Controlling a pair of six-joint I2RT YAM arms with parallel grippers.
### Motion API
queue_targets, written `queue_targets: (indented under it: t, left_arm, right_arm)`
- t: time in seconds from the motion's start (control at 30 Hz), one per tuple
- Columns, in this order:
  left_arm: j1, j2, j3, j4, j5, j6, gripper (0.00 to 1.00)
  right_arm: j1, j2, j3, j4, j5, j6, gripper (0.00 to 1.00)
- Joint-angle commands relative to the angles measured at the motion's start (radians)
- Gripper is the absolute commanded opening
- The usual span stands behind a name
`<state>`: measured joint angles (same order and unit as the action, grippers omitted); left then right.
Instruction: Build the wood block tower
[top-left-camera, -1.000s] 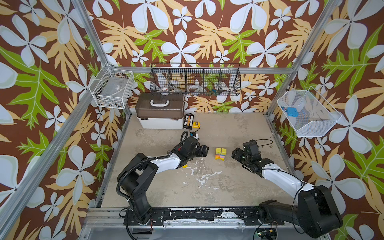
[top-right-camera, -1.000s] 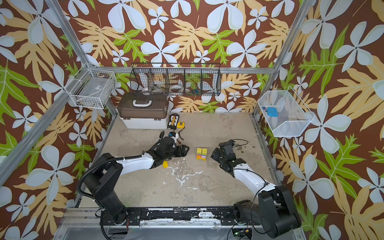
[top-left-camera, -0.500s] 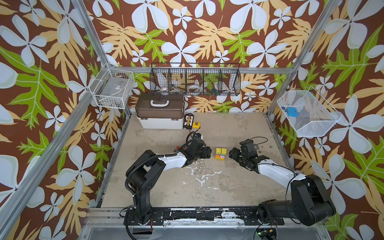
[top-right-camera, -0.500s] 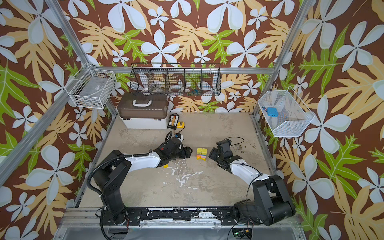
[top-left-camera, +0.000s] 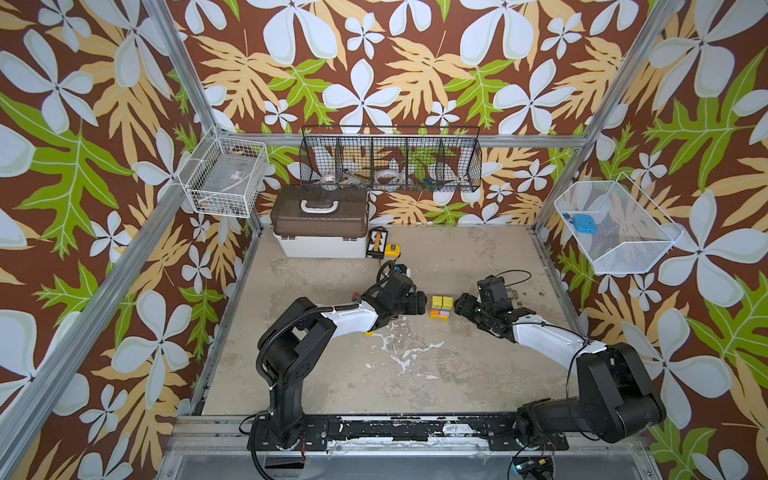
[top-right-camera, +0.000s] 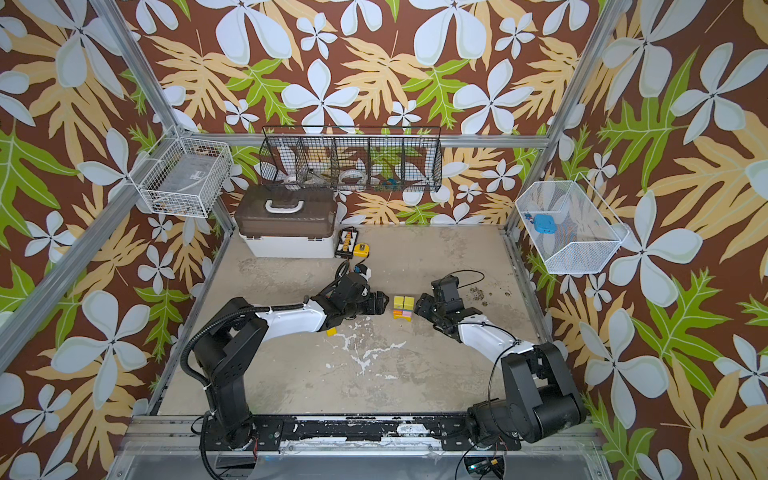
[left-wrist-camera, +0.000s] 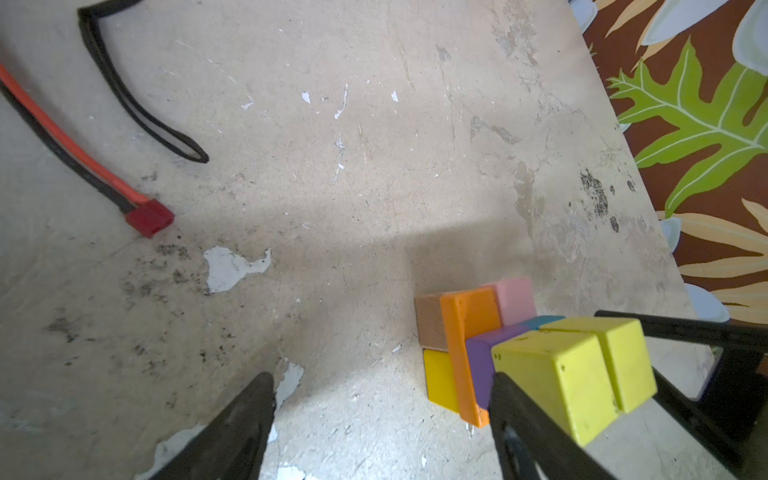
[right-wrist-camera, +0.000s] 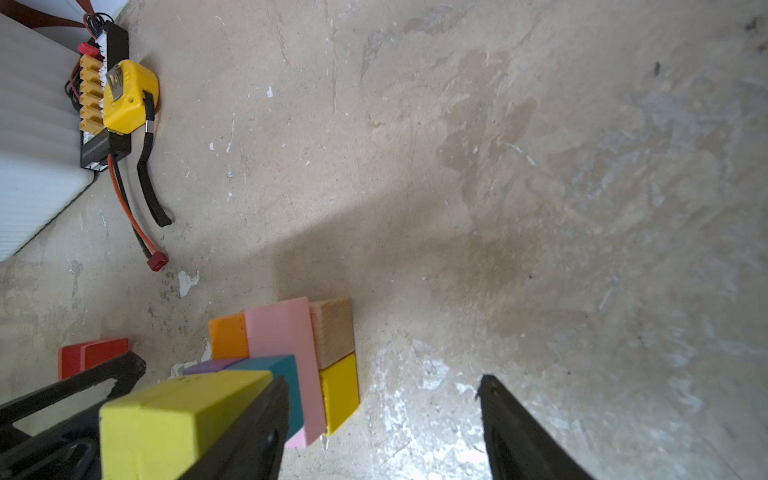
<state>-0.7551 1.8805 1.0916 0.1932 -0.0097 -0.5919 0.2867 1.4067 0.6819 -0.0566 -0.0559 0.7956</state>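
1. Closed in on the tower (top-left-camera: 440, 308) from both sides over the last second, with the left gripper (top-left-camera: 423, 302) and the right gripper (top-left-camera: 459, 306); no shift of the tower itself.
2. Standing in the middle of the table (top-left-camera: 415, 386), between the two grippers in both top views: yellow cube (left-wrist-camera: 440, 380) and tan wooden cube (left-wrist-camera: 430, 324) at the base, flat orange bar (left-wrist-camera: 469, 324) and pink bar (left-wrist-camera: 515, 299) over them, purple block (left-wrist-camera: 482, 357) and teal block (right-wrist-camera: 282, 374) next, two lime-yellow cubes (left-wrist-camera: 557, 382) on top.
3. Left gripper: jaws spread wide, holding nothing, bare table and the tower's edge showing in the gap; one finger (left-wrist-camera: 523, 432) hard by the outer face of a lime-yellow cube, touching or just short of it, impossible to tell.
4. Right gripper: same picture from the opposite side, jaws wide and empty, one finger (right-wrist-camera: 253, 432) up against the lime-yellow top, contact not certain.
5. Loose nearby: red block (right-wrist-camera: 93, 355) flat on the table behind the left gripper's fingers; yellow block (top-left-camera: 370, 332) peeking out under the left forearm.
6. Farther back: red-plugged cable (left-wrist-camera: 149, 216), yellow tape measure (right-wrist-camera: 129, 95), black connector board (top-left-camera: 376, 243), brown-lidded white toolbox (top-left-camera: 320, 224) at the rear left.
7. On the walls: white wire basket (top-left-camera: 224, 178), black wire rack (top-left-camera: 390, 158), white mesh basket (top-left-camera: 615, 232).
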Motion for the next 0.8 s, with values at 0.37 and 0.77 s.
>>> queue_targets:
  t: [0.37,0.77]
  left_arm:
    - [-0.016,0.019,0.037,-0.022,0.003,0.01,0.82]
    - [-0.018,0.02,0.04,-0.031,-0.007,0.018,0.82]
  right_arm:
    - [0.001,-0.016,0.002,0.016,-0.014,-0.012,0.73]
    - [0.009,-0.007,0.007,0.019,-0.019,-0.016,0.73]
